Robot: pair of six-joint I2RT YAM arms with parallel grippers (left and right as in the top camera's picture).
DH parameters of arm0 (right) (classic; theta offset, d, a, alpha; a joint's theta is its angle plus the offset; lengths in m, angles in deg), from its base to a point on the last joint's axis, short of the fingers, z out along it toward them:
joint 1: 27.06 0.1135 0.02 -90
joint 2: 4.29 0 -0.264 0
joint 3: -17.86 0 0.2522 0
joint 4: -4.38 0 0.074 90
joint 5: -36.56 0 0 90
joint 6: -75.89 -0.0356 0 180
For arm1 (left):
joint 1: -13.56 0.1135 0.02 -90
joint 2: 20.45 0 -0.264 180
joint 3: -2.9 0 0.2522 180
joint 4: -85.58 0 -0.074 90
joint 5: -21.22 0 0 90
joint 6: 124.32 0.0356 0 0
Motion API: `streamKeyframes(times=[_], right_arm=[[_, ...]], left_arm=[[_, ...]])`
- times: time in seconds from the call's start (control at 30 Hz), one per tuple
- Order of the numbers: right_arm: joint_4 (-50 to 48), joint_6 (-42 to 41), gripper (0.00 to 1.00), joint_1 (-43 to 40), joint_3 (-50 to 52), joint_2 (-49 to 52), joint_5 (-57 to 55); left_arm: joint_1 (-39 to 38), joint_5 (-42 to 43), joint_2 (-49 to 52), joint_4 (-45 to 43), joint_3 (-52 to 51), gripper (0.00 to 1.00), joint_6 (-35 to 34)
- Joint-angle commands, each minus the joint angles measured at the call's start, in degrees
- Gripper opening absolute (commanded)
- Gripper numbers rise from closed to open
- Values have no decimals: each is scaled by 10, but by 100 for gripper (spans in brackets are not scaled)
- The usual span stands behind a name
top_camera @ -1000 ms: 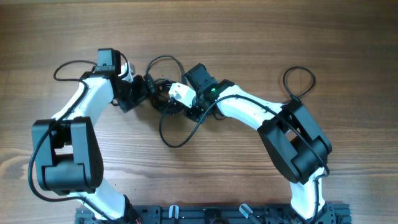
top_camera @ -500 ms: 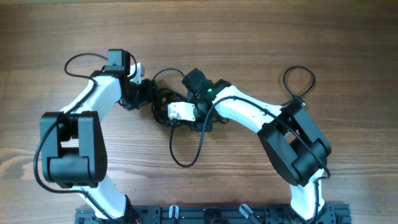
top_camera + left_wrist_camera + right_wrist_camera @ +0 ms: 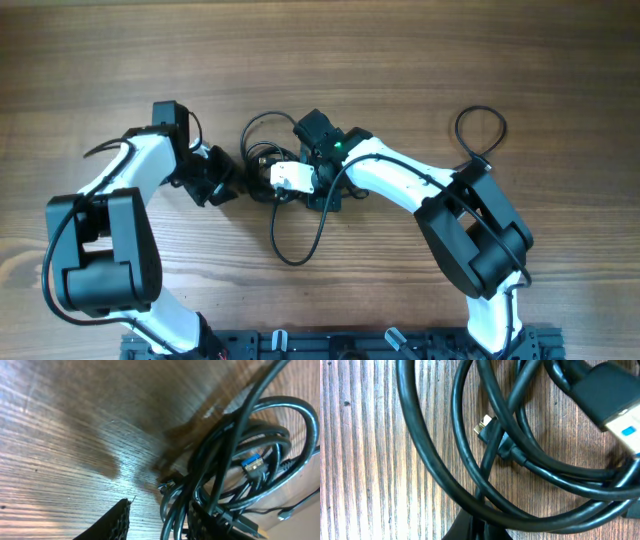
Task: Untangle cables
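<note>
The cables (image 3: 262,160) lie as a knotted black bundle at the table's middle, with a loop (image 3: 297,250) of the right arm's own wire trailing toward the front. My left gripper (image 3: 228,182) sits at the bundle's left side. In the left wrist view its jaws (image 3: 160,511) stand partly open. Several strands (image 3: 175,515) run between them against the right finger (image 3: 200,520), and bare wood shows beside the left finger (image 3: 114,521). My right gripper (image 3: 268,188) is over the bundle's right part. The right wrist view shows it (image 3: 477,526) shut on one thin strand of the cables (image 3: 520,455). A blue-tipped plug (image 3: 252,463) sits in the tangle.
A small metal plug (image 3: 482,425) lies inside the coils. The right arm's own wire makes a loop (image 3: 480,130) at the right. A black rail (image 3: 350,345) runs along the front edge. Both arm bases stand near the front corners.
My left gripper has moved toward the front at the left of the bundle and its jaws have narrowed around some strands. The right gripper shifted slightly lower and its arm's wire loop slid toward the front.
</note>
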Motion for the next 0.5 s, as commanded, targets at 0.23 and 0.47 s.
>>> streamKeyframes(times=[0.23,0.47], right_arm=[[10,-8,4,-6,21,26,-42],[10,-9,4,-6,21,26,-42]], left_arm=[[-4,56,-7,-46,-15,41,-68],[-44,-10,-7,-31,-15,38,-68]])
